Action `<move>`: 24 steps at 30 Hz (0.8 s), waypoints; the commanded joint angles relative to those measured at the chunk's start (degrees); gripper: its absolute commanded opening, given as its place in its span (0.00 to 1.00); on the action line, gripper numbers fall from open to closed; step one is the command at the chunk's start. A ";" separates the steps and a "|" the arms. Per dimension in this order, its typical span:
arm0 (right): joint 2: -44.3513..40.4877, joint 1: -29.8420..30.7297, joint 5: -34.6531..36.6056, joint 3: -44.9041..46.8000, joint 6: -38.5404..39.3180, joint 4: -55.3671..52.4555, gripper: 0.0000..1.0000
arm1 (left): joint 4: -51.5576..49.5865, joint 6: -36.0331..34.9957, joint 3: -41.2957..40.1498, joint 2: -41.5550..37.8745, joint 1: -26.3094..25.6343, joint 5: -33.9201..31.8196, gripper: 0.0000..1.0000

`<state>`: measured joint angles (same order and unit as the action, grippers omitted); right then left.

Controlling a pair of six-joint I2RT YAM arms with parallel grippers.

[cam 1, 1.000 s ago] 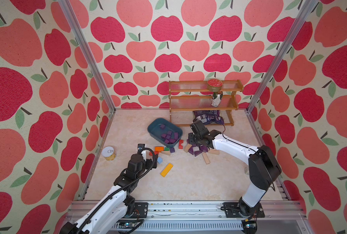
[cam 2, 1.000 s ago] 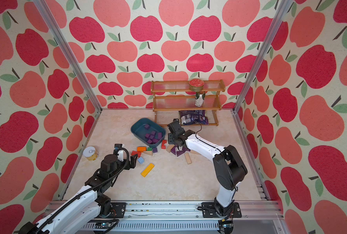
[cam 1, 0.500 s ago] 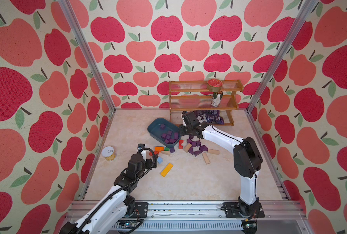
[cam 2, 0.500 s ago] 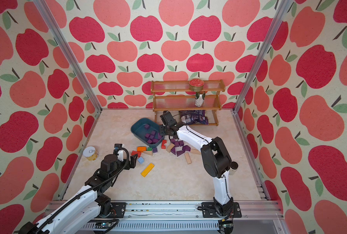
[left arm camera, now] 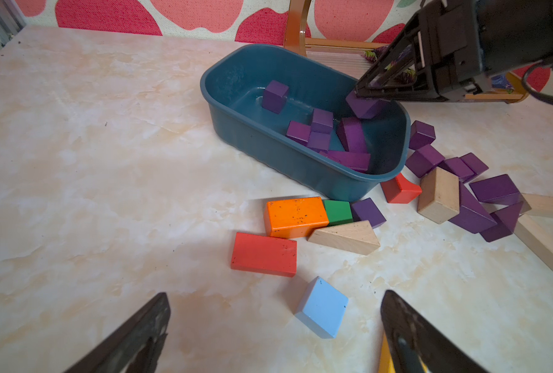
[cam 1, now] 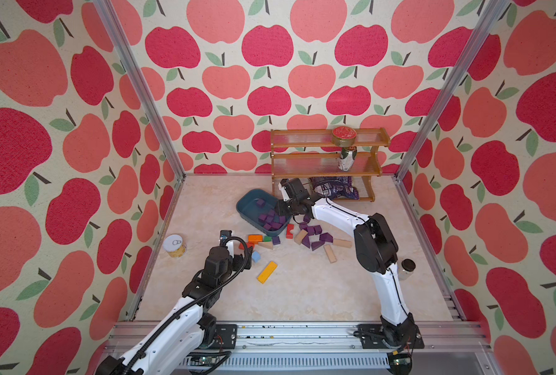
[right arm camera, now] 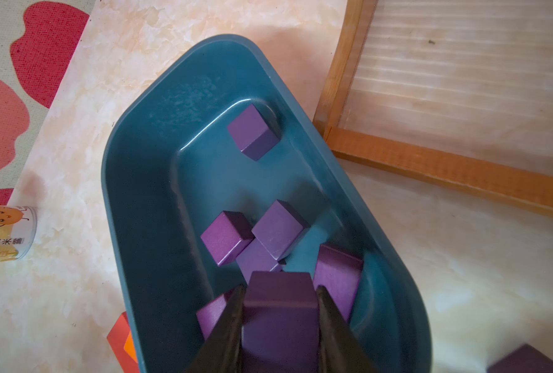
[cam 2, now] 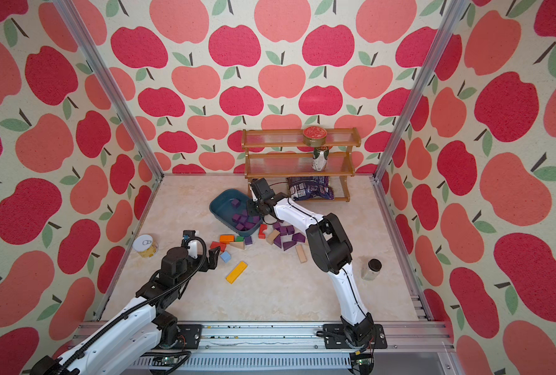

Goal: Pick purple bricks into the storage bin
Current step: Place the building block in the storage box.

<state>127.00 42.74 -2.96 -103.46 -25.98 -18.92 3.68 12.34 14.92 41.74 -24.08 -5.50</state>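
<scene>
Several purple bricks (right arm camera: pixel 225 237) lie already in the bin (left arm camera: pixel 268 145), most of them crowded at the end nearer to the right arm, and one cube (right arm camera: pixel 252 132) alone toward the other end. The right claw (right arm camera: pixel 281 288) is above that crowded end, and it is closed on one more purple brick (left arm camera: pixel 364 105): the two fingers press its opposite sides. This brick hangs just over the ones in the bin; if it touches them can not be seen.

More purple bricks (cam 1: pixel 313 230) lie on the table (cam 1: pixel 302 292), in a loose group just beside the bin on the right arm's side, mixed with tan blocks (left arm camera: pixel 438 195). One purple cube (left arm camera: pixel 367 211) sits apart from this group, close to the bin wall and right next to a green block (left arm camera: pixel 337 211), which is next to an orange block (left arm camera: pixel 296 216). A red block (left arm camera: pixel 264 253) and a tan wedge (left arm camera: pixel 344 237) lie just before them.

The left claw (left arm camera: pixel 275 295) is wide open and holds nothing. It hangs low over the table, and a light-blue block (left arm camera: pixel 322 306) lies ahead, between the lines of its two fingers, touching neither. A yellow block (cam 1: pixel 267 272) is near this claw.
</scene>
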 commanded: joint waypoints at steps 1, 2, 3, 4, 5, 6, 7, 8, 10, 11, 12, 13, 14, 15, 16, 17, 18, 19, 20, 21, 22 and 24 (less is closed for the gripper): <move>1.61 0.06 -2.00 -2.35 -0.82 0.35 0.25 | 0.93 0.65 -0.32 0.32 0.42 0.10 0.99; 2.16 0.04 -1.97 -2.70 -0.80 0.14 0.25 | 0.95 0.66 -0.37 0.28 0.44 0.17 0.99; 2.57 0.04 -1.94 -3.01 -0.83 0.04 0.26 | 0.92 0.61 -0.33 0.26 0.44 0.22 0.99; 2.86 0.03 -2.00 -3.22 -0.82 -0.02 0.26 | 0.92 0.62 -0.34 0.28 0.38 0.22 0.99; 3.18 0.02 -2.09 -3.33 -0.81 0.02 0.26 | 0.92 0.65 -0.39 0.20 0.44 0.17 0.99; 3.49 0.03 -2.11 -3.54 -0.91 0.02 0.26 | 0.97 0.62 -0.33 0.19 0.43 0.22 0.99; 3.81 -0.01 -2.13 -3.85 -0.92 -0.14 0.26 | 0.95 0.64 -0.32 0.25 0.43 0.16 0.99; 4.26 -0.01 -2.07 -4.31 -0.90 -0.54 0.26 | 0.86 0.67 -0.37 0.27 0.45 0.22 0.99; 5.08 -0.03 -1.87 -5.30 -0.90 -1.33 0.26 | 0.80 0.65 -0.33 0.20 0.43 0.22 0.99; 5.55 -0.03 -1.76 -5.84 -0.91 -1.93 0.26 | 0.82 0.66 -0.37 0.14 0.44 0.22 0.99; 6.16 0.03 -1.56 -6.56 -0.79 -2.58 0.26 | 0.88 0.66 -0.37 0.12 0.43 0.22 0.99; 6.70 -0.02 -1.30 -7.19 -0.76 -3.25 0.26 | 0.80 0.62 -0.33 0.10 0.43 0.16 0.99; 7.26 -0.02 -0.89 -7.89 -0.66 -4.13 0.26 | 0.74 0.73 -0.33 0.04 0.42 0.14 0.99; 7.70 -0.01 -0.57 -8.60 -0.50 -4.84 0.26 | 0.71 0.75 -0.41 -0.06 0.45 0.13 0.99; 7.98 -0.03 -0.39 -8.75 -0.32 -5.06 0.26 | 0.71 0.71 -0.42 -0.12 0.47 0.14 0.99; 8.21 -0.03 -0.05 -8.65 -0.22 -5.24 0.26 | 0.71 0.69 -0.45 -0.16 0.43 0.14 0.99; 8.34 0.08 0.35 -8.67 -0.14 -5.49 0.26 | 0.60 0.75 -0.46 -0.16 0.39 0.13 0.99; 8.48 0.06 0.75 -8.70 -0.18 -5.81 0.26 | 0.62 0.71 -0.42 -0.25 0.43 0.07 0.99; 8.54 0.11 1.19 -8.69 -0.05 -6.20 0.26 | 0.55 0.76 -0.43 -0.30 0.50 0.05 0.99; 8.53 0.14 1.46 -8.68 0.02 -6.67 0.25 | 0.62 0.78 -0.48 -0.26 0.52 0.05 0.99; 8.46 0.15 1.65 -8.48 0.05 -6.90 0.25 | 0.62 0.84 -0.44 -0.19 0.54 0.05 0.99; 7.67 0.37 2.21 -7.01 0.21 -6.22 0.25 | 0.61 0.84 -0.44 -0.16 0.52 0.05 0.99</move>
<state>134.43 42.76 -2.46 -110.76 -25.96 -22.59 3.68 12.58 14.92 41.74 -23.86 -5.50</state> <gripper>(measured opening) 0.345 0.994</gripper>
